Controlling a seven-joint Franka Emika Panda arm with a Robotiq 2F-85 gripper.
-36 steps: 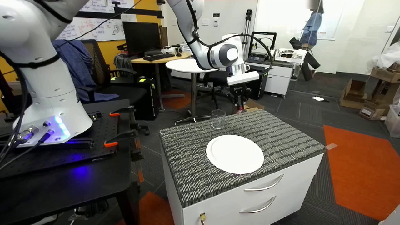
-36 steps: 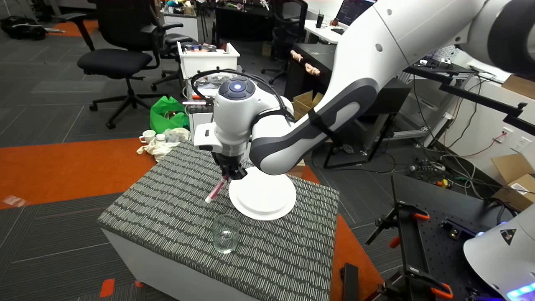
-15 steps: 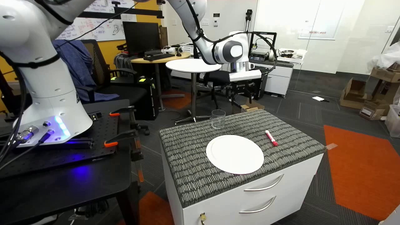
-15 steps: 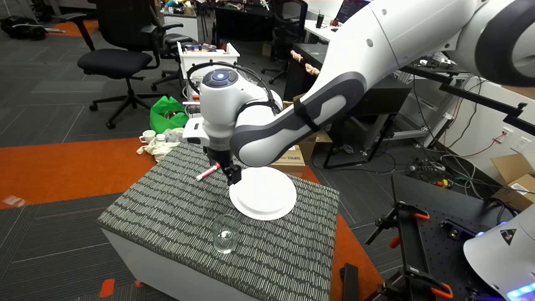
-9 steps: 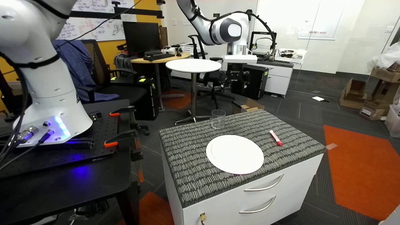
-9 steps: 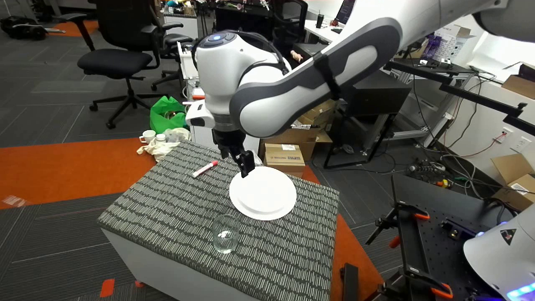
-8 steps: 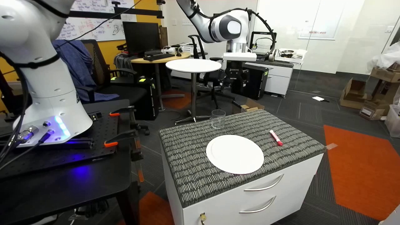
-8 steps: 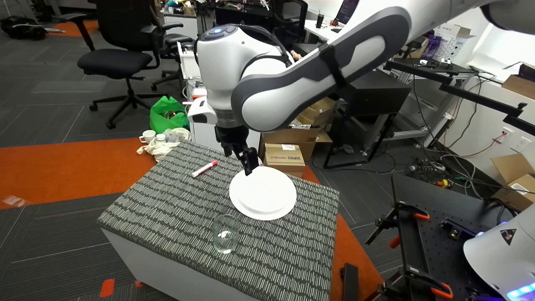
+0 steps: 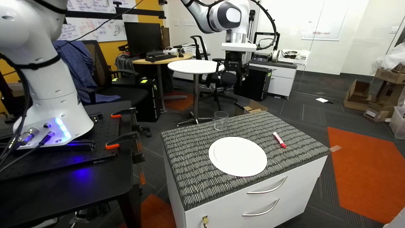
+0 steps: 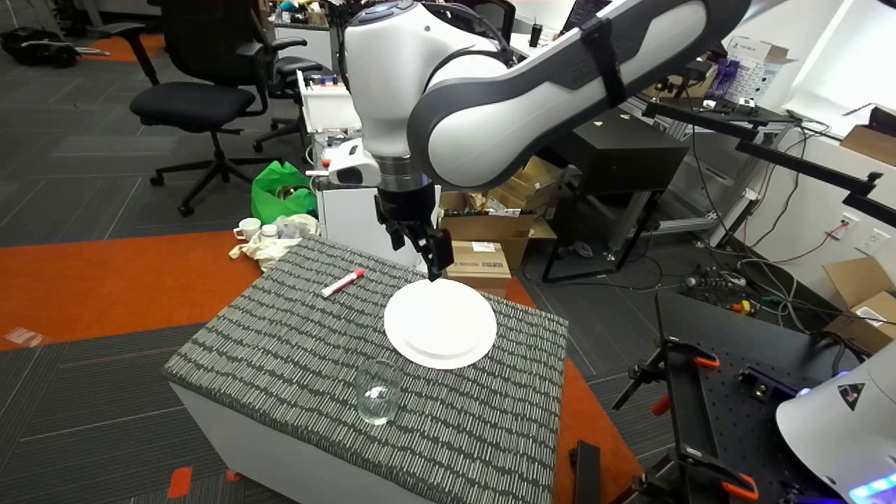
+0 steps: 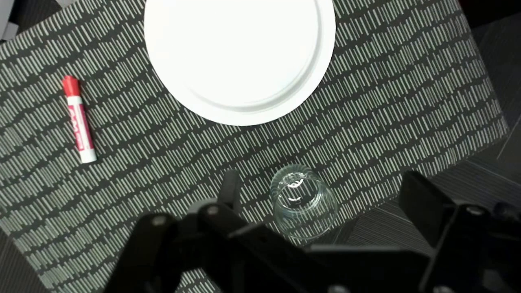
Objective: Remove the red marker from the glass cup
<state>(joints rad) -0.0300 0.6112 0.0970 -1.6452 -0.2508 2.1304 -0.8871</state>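
The red marker (image 11: 80,122) lies flat on the patterned cabinet top, red cap end pointing toward the outer edge, as seen in both exterior views (image 9: 279,140) (image 10: 343,283). Upright and with nothing in it, the clear glass cup (image 11: 303,203) (image 10: 379,392) stands on the same top, apart from the marker. High above the cabinet hangs my gripper (image 10: 418,253), touching neither of them. In the wrist view its fingers (image 11: 231,189) are spread wide, and the cup shows far below, between them. No object is held.
A round white plate (image 10: 439,323) lies between the marker and the cup side of the cabinet top (image 9: 193,164). A black table (image 9: 95,177) carries the robot base. Cardboard boxes (image 10: 478,262) and a green bag (image 10: 282,190) are on the floor nearby.
Earlier the gripper held the marker above the top; it has let go, and the marker lies there. The arm has since risen away, with open jaws. Cup and plate have not moved.
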